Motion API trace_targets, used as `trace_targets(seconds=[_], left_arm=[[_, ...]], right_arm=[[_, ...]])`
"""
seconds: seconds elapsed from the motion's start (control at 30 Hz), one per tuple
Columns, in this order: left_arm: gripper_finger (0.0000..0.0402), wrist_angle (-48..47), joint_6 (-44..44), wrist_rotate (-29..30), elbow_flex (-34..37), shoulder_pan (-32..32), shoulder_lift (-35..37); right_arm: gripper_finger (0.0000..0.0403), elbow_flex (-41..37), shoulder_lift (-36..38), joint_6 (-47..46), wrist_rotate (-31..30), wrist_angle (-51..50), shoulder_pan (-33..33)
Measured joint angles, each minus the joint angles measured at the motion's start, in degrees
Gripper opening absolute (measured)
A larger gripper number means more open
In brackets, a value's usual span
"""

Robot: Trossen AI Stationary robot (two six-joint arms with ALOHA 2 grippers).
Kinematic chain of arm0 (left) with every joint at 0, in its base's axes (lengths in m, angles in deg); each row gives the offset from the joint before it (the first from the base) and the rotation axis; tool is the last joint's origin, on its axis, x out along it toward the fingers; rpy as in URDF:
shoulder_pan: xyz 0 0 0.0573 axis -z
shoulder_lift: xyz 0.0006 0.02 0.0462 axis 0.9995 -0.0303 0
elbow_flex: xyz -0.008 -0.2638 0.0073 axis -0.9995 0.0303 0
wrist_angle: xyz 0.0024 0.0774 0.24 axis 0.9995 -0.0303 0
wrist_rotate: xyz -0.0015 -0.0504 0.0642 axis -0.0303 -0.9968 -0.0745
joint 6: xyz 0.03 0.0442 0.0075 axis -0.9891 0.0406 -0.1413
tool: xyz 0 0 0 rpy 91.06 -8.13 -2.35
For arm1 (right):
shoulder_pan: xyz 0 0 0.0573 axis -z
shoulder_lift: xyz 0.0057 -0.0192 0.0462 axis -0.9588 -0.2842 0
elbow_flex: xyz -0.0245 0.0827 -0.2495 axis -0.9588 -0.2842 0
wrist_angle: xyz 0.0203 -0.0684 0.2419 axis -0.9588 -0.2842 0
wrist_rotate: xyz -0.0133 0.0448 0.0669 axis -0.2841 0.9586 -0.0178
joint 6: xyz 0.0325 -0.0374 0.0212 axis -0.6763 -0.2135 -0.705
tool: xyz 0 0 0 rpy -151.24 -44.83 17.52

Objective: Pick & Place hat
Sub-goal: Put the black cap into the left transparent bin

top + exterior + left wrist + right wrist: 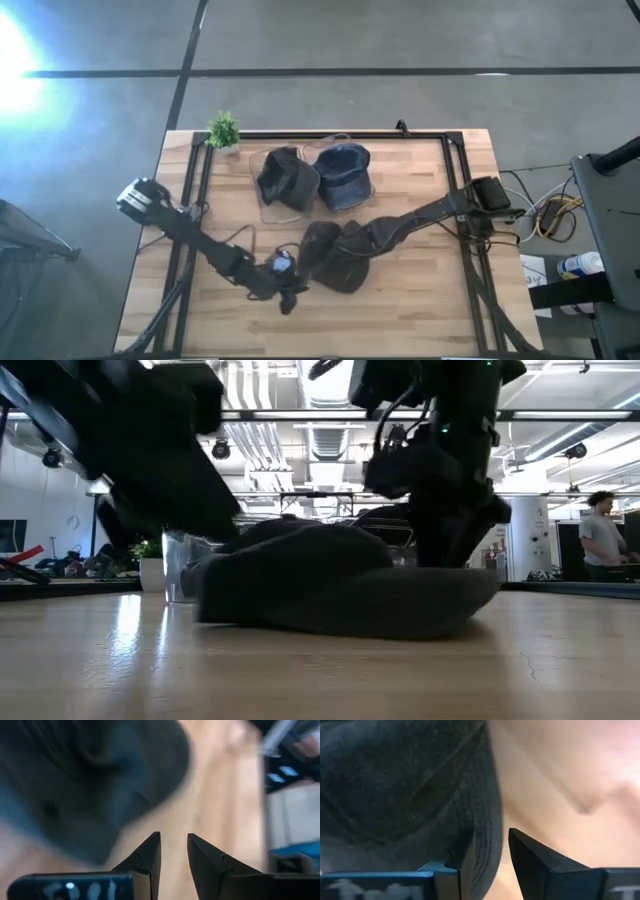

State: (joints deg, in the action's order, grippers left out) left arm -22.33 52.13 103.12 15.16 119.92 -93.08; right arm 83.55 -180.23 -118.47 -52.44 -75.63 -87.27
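Observation:
A dark grey hat (335, 262) lies on the wooden table's near middle, flat on its brim in the low view (340, 588). My right gripper (345, 243) reaches in from the right and stands at the hat's brim (485, 845), fingers a little apart. My left gripper (290, 297) is by the hat's near left edge, narrowly open over bare wood (173, 845), holding nothing. The hat (85, 780) lies just beyond its fingertips. My right gripper comes from the table's right and points almost straight down at the brim's stitched edge (487, 855). One finger lies over the brim, its tip in view. The other finger (535, 862) stands outside the edge, with a strip of wood showing between. The hat rests on the table.
At the table's far middle a dark hat (288, 178) and a blue denim hat (345, 176) lie side by side. A small potted plant (224, 130) stands at the far left corner. Black rails (330, 134) frame the table. A person (603, 535) stands in the room beyond.

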Motion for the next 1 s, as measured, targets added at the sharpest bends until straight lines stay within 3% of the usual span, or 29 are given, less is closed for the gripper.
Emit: trace_targets(seconds=[0.13, 0.27, 0.43, 0.6, 0.73, 0.87, 1.0], left_arm=[[0.0090, -0.7, 0.5, -1.2, -1.6, -2.8, -4.6], [0.0090, -8.3, 1.7, -3.0, -1.1, -3.6, -4.5], [0.0090, -19.8, 0.7, 2.3, -0.8, -3.7, 0.1], [0.0090, -24.4, 3.1, 9.3, -1.1, -1.0, 9.2], [0.0090, -31.4, 18.1, 15.7, -0.9, 4.8, 15.3], [0.0090, -30.5, 34.1, 12.0, 0.0, 9.8, 14.3], [0.0090, -30.1, 41.0, 10.9, 0.1, 11.0, 9.4]], right_arm=[[0.0117, 1.1, -1.5, -1.3, 3.8, 7.0, -1.7], [0.0116, 4.7, -2.9, -0.1, 5.0, 10.1, -3.2], [0.0118, 9.1, -5.2, 4.3, 8.0, 17.3, -4.1], [0.0118, 11.7, -5.8, 6.5, 3.7, 16.2, -5.2], [0.0118, 11.9, -4.5, 9.1, -1.7, 10.9, -5.1], [0.0118, 10.1, -4.5, 11.0, -0.3, 7.3, -4.6], [0.0118, 7.1, -4.5, 10.8, 3.2, 10.3, -4.6]])
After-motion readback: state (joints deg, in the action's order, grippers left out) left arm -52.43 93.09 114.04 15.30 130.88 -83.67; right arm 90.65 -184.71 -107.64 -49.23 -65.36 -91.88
